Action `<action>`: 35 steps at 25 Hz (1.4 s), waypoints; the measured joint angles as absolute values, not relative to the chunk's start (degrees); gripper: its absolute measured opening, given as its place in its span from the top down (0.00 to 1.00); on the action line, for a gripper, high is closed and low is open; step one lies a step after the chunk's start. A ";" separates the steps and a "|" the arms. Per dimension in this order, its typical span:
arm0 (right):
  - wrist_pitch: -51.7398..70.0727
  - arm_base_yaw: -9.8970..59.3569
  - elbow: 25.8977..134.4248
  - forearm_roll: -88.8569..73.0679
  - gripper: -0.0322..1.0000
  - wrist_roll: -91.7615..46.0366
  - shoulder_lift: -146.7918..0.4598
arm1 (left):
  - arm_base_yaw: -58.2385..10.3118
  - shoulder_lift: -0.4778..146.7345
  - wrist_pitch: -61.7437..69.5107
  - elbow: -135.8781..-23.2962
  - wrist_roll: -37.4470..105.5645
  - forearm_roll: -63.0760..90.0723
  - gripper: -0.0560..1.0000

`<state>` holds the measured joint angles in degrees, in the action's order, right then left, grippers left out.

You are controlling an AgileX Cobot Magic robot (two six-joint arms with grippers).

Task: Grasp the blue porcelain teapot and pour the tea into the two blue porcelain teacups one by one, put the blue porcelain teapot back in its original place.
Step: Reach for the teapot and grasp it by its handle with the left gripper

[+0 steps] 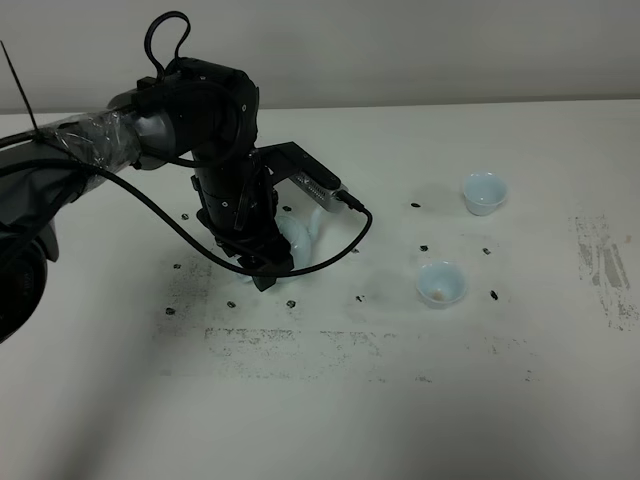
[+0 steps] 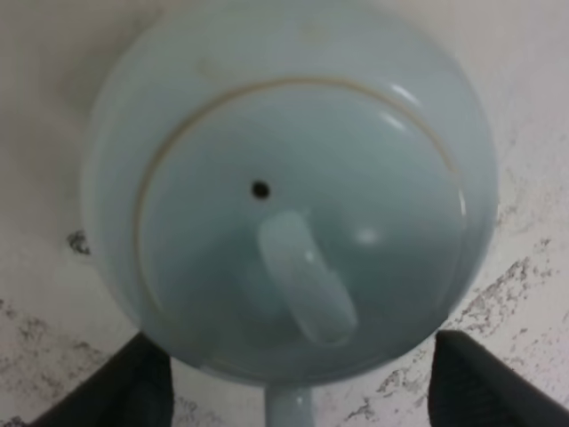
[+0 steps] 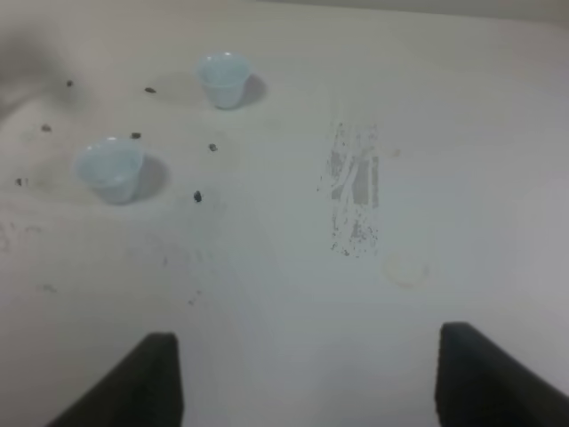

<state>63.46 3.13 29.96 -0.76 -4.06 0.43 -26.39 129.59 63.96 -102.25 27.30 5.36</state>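
Table (image 1: pixel 400 420): a white top with scuffed grey patches is carrying everything; small dark marks (image 1: pixel 361 298) are dotting it around the pot and the cups.
Left arm (image 1: pixel 215 130): one black arm is reaching in from the left edge and bending down over the pot, left of the table's middle.
Blue porcelain teapot (image 2: pixel 293 142): one pot is standing upright on the table, left of the middle and about halfway between the far and near edges. In the high view the arm is hiding most of it.
Lid (image 2: pixel 373 205): it is sitting on the pot, with its knob (image 2: pixel 307 276) and a small vent hole showing.
Left gripper (image 2: pixel 286 391): it is hanging straight above the pot with its jaws spread wide. The two fingers (image 2: pixel 133 382) are flanking the pot's near side, one on each side of a narrow pale-blue part. Contact with the pot cannot be made out.
Right gripper (image 3: pixel 307 382): it is hovering over bare table with its jaws wide apart, holding nothing.
Teacups: two are standing upright right of the middle, well apart from the pot, one (image 1: pixel 484 191) nearer the far edge and one (image 1: pixel 441 283) nearer the near edge.
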 joint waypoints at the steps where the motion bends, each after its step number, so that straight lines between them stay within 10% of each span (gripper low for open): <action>1: 63.46 3.13 29.96 -0.76 0.41 -4.06 0.43 | -26.39 129.59 63.96 -102.25 27.30 5.36 0.89; 35: 63.46 3.13 29.96 -0.76 0.41 -4.06 0.43 | -26.39 129.59 64.86 -102.25 27.19 5.55 0.92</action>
